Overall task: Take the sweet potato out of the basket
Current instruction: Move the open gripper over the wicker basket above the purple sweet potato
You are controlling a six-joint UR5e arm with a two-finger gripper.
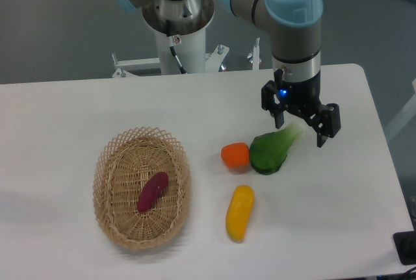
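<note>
You have the white table (pixel 78 111) spread under everything, and the UR5e arm (pixel 292 13) comes down over its far right part. The wicker basket (pixel 110 163) is the biggest item, sitting well to the left of the gripper (pixel 300 124) and nearer the front edge. Just below and left of the gripper lies a green leafy vegetable (pixel 270 150), its pale stalk end reaching up between the two fingers from your viewpoint; you cannot tell whether the fingers touch it. Touching that green's left side is an orange rounded vegetable (pixel 235 155). Below those, further toward the front, lies a yellow oblong vegetable (pixel 240 212), tilted slightly. These three sit between the gripper and the basket.

The gripper's fingers are spread wide apart and hold nothing.

The sweet potato (pixel 152 191) lies inside the basket, near the middle of its floor, far left and forward of the gripper. It is small, smooth, magenta-purple, tapered at both ends, and angled with its upper end toward the right.
</note>
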